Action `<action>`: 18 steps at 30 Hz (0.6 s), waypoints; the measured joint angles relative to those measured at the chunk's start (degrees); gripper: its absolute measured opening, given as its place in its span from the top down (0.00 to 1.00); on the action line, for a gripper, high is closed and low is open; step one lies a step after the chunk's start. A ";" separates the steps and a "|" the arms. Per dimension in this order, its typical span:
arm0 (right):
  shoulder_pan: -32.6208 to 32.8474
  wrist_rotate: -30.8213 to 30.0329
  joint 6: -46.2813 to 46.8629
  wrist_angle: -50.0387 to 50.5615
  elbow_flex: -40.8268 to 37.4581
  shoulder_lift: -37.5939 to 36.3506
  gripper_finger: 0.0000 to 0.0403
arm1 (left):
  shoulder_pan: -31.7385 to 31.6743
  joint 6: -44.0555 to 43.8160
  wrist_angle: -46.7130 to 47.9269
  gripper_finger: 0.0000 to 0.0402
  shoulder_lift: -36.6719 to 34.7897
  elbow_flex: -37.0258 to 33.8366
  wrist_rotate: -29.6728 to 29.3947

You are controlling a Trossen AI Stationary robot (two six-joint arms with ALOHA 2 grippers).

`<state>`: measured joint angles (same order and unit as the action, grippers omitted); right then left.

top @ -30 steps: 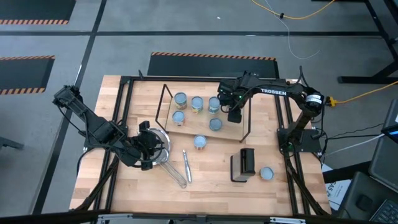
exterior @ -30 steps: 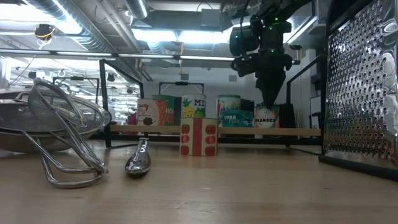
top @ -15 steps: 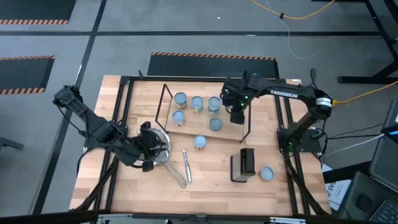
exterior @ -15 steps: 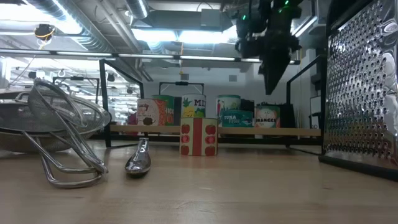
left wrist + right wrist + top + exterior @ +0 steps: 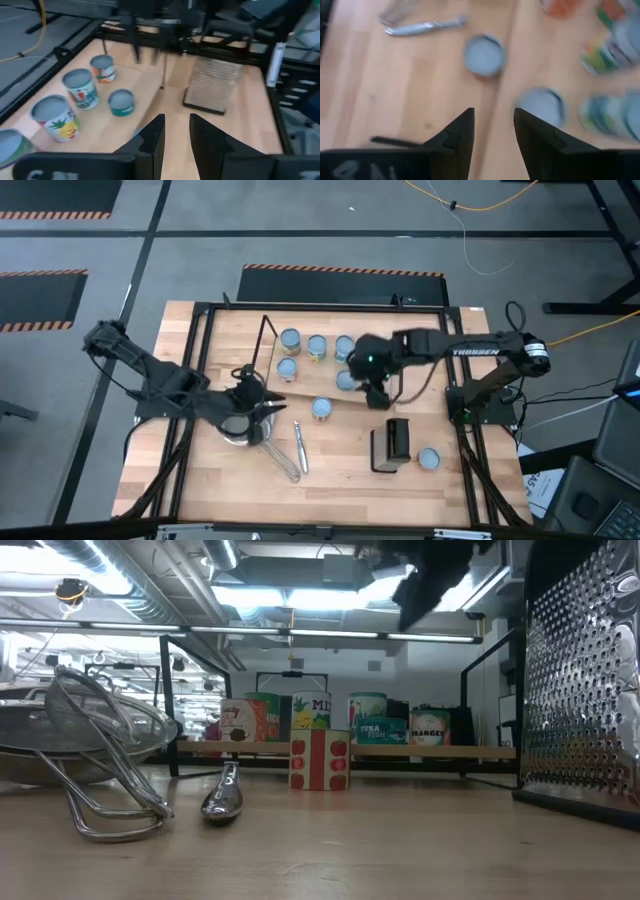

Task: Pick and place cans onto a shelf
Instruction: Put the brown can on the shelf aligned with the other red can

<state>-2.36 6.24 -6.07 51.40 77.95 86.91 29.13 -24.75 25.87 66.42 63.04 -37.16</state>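
The right arm reaches in from its base at the table's right edge, elbow bent, its wrist pointing down; the right gripper (image 5: 377, 396) hangs with fingers (image 5: 457, 137) spread apart. The left arm stretches high from the table's left side, the left gripper (image 5: 262, 406) parted, fingers (image 5: 152, 137) empty.

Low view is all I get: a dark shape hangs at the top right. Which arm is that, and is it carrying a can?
Observer: That is the right arm. Its right tool is open and empty, above the front edge of the shelf.
Operator: Are there any cans I cannot see?
Observer: Yes, one can stands on the table on the far side of the grater, which hides it from you.
Operator: And the other arm?
Observer: The left tool is open and empty, high above the strainer, out of your view.
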 joint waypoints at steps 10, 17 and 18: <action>9.14 -0.13 -0.13 -10.84 0.00 4.79 0.64 | -6.50 -0.09 0.00 0.79 9.72 0.00 0.64; 11.92 -0.15 -0.24 -10.62 0.02 8.31 0.64 | -8.85 -0.09 -0.02 0.79 18.36 -0.04 5.10; 12.15 -0.15 -0.25 -10.52 0.01 8.42 0.64 | -9.09 0.21 -0.03 0.79 19.52 -0.03 6.13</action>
<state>9.78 6.09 -6.32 40.88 77.96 95.33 20.04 -24.54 25.85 85.93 63.01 -31.04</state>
